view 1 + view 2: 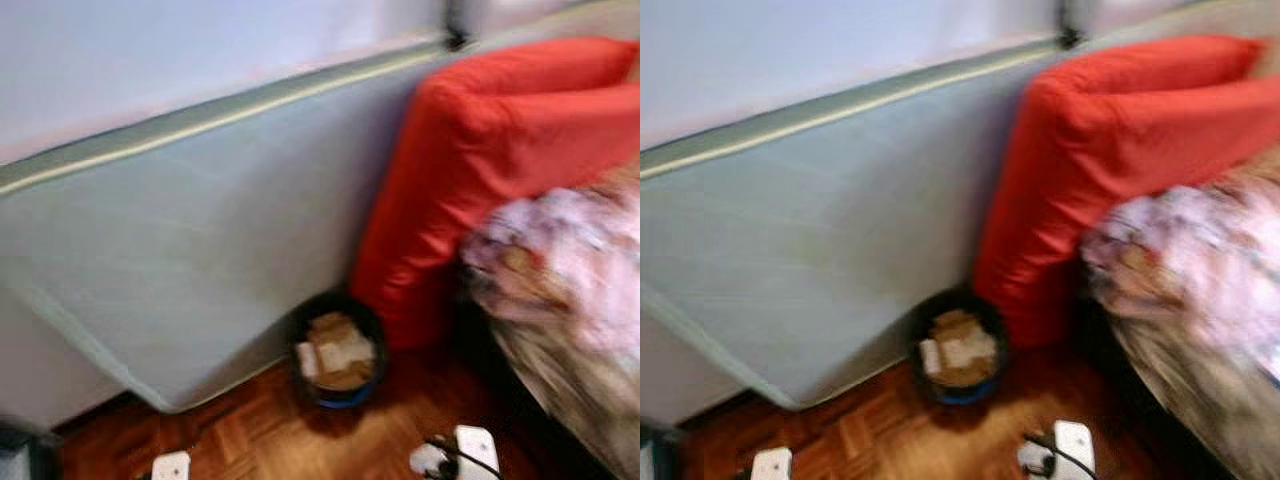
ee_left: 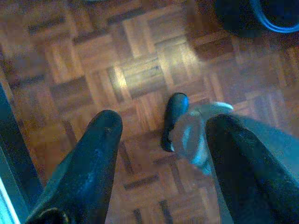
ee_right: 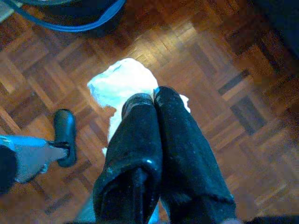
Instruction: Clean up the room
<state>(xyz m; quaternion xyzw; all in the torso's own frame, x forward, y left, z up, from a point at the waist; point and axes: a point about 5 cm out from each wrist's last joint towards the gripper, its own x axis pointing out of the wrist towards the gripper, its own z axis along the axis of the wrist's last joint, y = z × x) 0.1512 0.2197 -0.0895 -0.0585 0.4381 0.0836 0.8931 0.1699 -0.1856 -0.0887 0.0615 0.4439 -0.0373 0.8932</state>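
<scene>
A lived-in home room — parquet floor (image 1: 260,430), a red cushion (image 1: 480,170). A grey mattress (image 1: 200,250) leans by a small wastebasket (image 1: 338,355).

No writing, label, brand, number or sign can be read anywhere in these pictures; the head views are blurred and the surfaces in sight are plain.

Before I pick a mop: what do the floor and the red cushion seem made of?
The floor looks like glossy wood parquet: small brown blocks in a basket-weave pattern with light glare. The red cushion seems soft matte fabric, creased where it bends.
</scene>
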